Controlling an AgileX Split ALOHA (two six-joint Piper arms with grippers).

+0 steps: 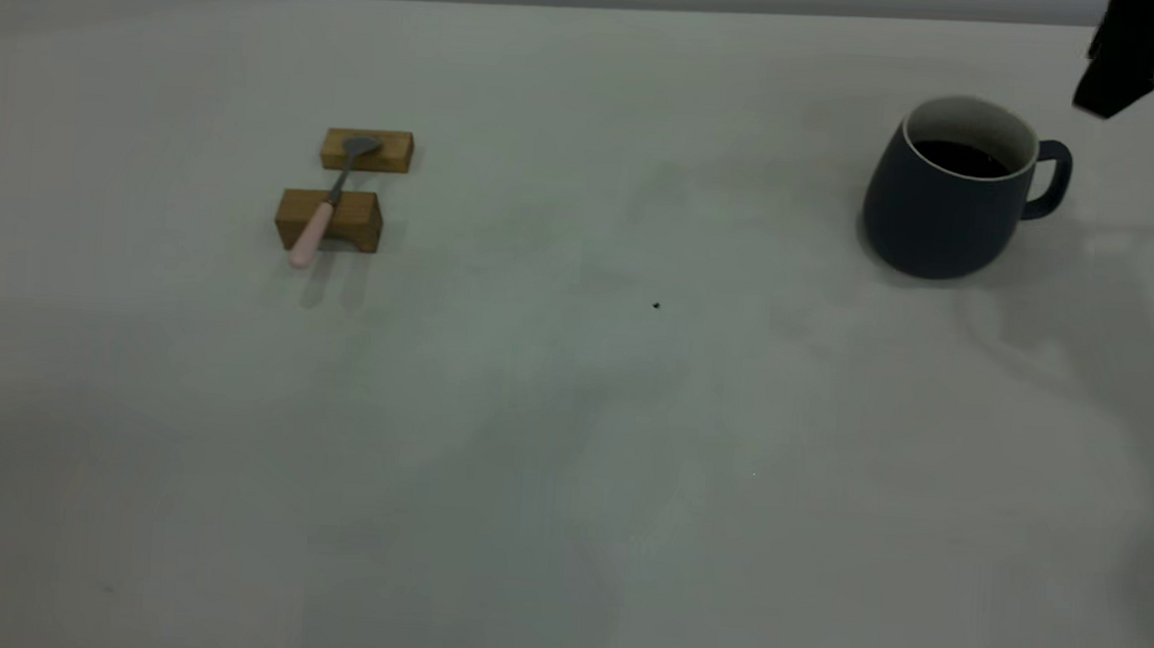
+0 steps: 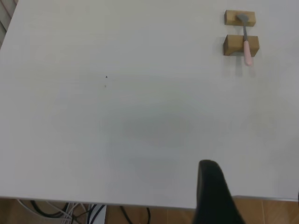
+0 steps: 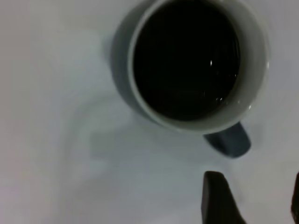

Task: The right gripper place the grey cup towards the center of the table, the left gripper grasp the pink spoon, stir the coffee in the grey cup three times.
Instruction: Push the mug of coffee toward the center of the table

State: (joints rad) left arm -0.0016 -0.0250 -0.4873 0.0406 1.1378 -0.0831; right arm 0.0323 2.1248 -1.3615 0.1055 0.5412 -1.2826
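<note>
Grey cup (image 1: 945,211) stands upright on the tabletop (image 1: 570,444), well off to the right of the black speck (image 1: 656,306) that marks roughly mid-tabletop. Loop handle (image 1: 1050,180) points away from the speck, twd the right edge. Coffee (image 1: 960,158) inside is dark w/ a flat surface, sitting below the white inner wall.

Right end effector (image 3: 252,198) hangs above the cup's handle side, not touching it; fingers (image 3: 217,196) spread apart w/ nothing between them. In the exterior view only a dark part of that arm shows, up beyond the handle.

Pink spoon (image 1: 329,202) lies well left of the speck, bridging two wooden blocks: bowl on the far block (image 1: 368,150), neck and pink handle over the near block (image 1: 330,220), handle end sticking out past it.

Left end effector: only one dark finger (image 2: 212,196) shows at the tabletop edge, far from spoon; the effector is open.
</note>
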